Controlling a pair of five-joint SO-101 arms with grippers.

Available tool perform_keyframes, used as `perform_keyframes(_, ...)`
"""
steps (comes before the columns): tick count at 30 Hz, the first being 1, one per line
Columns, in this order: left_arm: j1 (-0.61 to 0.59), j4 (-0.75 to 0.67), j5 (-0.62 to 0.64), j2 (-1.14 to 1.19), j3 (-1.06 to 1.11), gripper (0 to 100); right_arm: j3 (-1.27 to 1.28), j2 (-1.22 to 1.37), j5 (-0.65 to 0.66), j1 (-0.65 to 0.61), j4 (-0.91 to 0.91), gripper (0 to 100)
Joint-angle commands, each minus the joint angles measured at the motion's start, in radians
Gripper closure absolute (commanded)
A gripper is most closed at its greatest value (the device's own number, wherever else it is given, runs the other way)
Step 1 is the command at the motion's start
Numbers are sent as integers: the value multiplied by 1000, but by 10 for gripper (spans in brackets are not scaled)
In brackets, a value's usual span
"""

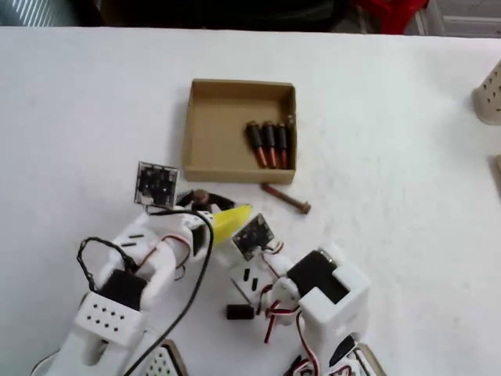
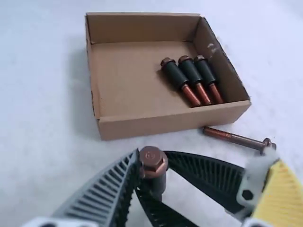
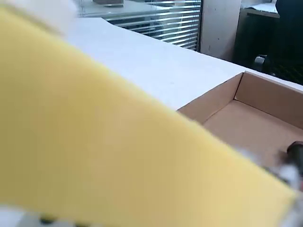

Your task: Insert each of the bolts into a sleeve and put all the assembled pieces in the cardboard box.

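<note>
The left gripper [image 2: 152, 176] is recorded closed on a copper bolt [image 2: 153, 161], head up. A dark sleeve appears fitted on its shank, though this is uncertain. The right gripper [image 1: 232, 222] is just beside it at 4 o'clock; how far it is open cannot be told. Three assembled pieces [image 1: 268, 144] lie at 3 o'clock in the cardboard box [image 1: 235, 174], and a loose bolt [image 1: 286, 198] lies outside at 5 o'clock. Boxing is judged the next step. The near wall must be cleared, and open room is offered toward 9 o'clock.

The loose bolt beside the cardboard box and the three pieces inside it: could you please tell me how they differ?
The loose bolt is bare; the three pieces each wear a black sleeve. The loose bolt lies on the table outside the cardboard box; the three pieces lie inside, side by side. Both show copper-coloured shanks and lie flat.
</note>
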Motion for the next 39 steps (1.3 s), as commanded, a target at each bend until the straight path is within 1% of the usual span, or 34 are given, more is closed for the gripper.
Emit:
perform_keyframes(1,-13,5,31,-8,-51,561,-20,-18,6,7,-5,981)
perform_keyframes(5,-127,-3,141,-8,-120,561,-21,-18,6,7,-2,981)
perform_keyframes(9,-242,-3,293,-8,-195,561,-23,-18,6,7,-2,981)
perform_keyframes(11,-280,-3,361,-8,-236,562,-23,-18,6,7,-2,981)
perform_keyframes(14,-312,6,397,-8,-281,564,-23,-18,6,7,-2,981)
perform_keyframes(16,-335,6,397,-8,-284,601,-23,-18,6,7,-2,981)
perform_keyframes(18,-364,8,397,-8,-279,694,-23,-18,6,8,-2,981)
perform_keyframes(20,-410,31,382,-8,-278,828,-23,-18,6,8,-2,981)
perform_keyframes(22,-449,48,308,-8,-278,980,-23,-18,6,8,-2,981)
perform_keyframes(23,-461,71,267,-8,-276,987,-23,-18,6,8,-2,981)
perform_keyframes(25,-472,166,221,-8,-276,928,-23,-18,6,8,-2,981)
perform_keyframes(26,-472,219,209,-8,-278,924,-23,-18,6,8,-2,981)
perform_keyframes(29,-472,359,150,-70,-290,957,-18,-18,11,8,-2,981)
perform_keyframes(31,-467,454,81,-163,-281,982,-17,-19,14,8,-2,981)
perform_keyframes(33,-463,523,37,-278,-232,976,-14,-19,14,8,-4,981)
perform_keyframes(35,-450,526,18,-390,-141,978,2,-27,15,8,-8,981)
perform_keyframes(39,-440,471,18,-562,51,978,69,-137,15,22,10,981)
